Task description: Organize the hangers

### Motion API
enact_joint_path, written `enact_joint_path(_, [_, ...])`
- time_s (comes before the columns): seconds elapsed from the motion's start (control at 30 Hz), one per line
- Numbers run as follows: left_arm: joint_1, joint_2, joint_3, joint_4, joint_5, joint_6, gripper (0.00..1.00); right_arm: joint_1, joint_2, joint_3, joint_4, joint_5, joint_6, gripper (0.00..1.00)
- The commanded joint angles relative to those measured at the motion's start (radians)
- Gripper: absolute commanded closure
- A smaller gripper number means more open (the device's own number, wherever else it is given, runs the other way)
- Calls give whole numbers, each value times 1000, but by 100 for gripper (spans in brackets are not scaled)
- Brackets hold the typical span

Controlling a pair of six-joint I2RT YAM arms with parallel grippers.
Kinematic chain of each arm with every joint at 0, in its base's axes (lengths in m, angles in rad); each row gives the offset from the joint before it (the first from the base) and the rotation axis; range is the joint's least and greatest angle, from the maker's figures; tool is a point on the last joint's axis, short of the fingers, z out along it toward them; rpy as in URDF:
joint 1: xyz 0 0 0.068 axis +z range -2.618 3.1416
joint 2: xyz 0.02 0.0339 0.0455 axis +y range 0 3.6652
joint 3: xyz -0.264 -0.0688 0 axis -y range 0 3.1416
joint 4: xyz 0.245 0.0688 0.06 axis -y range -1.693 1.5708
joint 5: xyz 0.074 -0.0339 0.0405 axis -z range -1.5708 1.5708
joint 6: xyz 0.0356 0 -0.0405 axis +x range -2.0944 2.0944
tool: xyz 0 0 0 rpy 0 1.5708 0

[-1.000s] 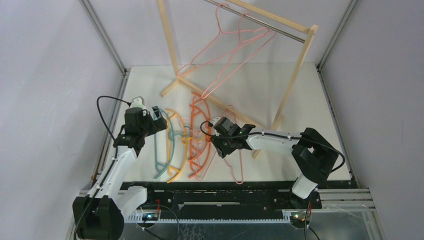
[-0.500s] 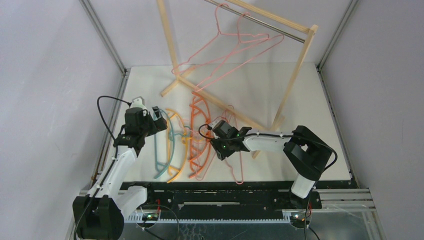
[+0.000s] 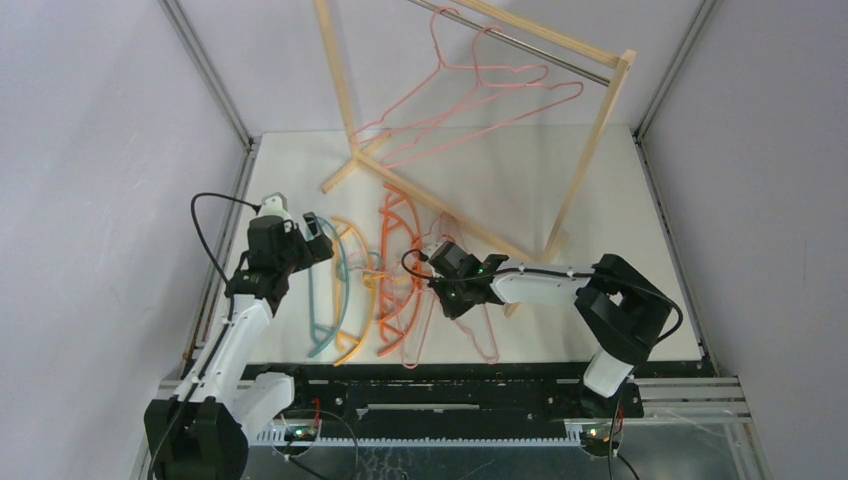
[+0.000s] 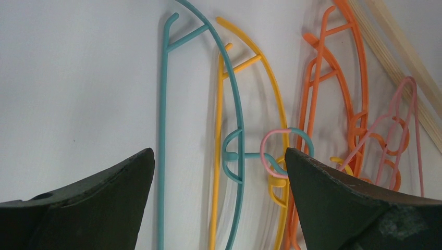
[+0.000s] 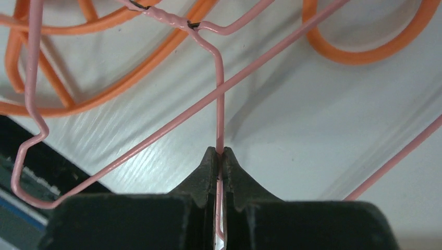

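Teal [image 3: 318,300], yellow [image 3: 352,300] and orange [image 3: 392,300] plastic hangers lie side by side on the white table, their hooks tangled with pink wire ones [image 3: 487,345]. Two more pink wire hangers [image 3: 470,95] hang from the rack's rod. My right gripper [image 3: 452,292] is low over the pile; in the right wrist view it [image 5: 220,152] is shut on a pink wire hanger [image 5: 219,104] beside an orange one [image 5: 130,78]. My left gripper [image 3: 318,232] hovers open; its wrist view [image 4: 219,156] shows the teal hanger [image 4: 162,130], the yellow one [image 4: 220,130] and a pink hook [image 4: 271,136] below.
The pale wooden rack [image 3: 590,150] stands tilted at the back, its metal rod [image 3: 540,50] on top and its base bar [image 3: 440,210] running along the table just behind the pile. Metal frame posts and grey walls close in both sides.
My right gripper has closed on the pink wire hanger, and the pink wires on the table have shifted. The two hanging hangers have swung upward to the right. The left arm has stayed put.
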Motion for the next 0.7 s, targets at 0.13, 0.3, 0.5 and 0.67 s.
enact_joint_path(0.13, [-6, -28, 13, 18, -7, -3, 0, -3, -182, 33, -86, 35, 15, 100])
enact_joint_path(0.3, [-6, -31, 14, 27, -4, -9, 0, 6, -213, 69, -126, 77, -2, 100])
enact_joint_path(0.5, [-6, -44, 14, 27, 49, -29, 0, 6, -164, 117, -120, 70, -6, 100])
enact_joint_path(0.67, [-18, -112, -15, 46, 206, -185, 0, 2, -99, 166, -108, 60, -7, 100])
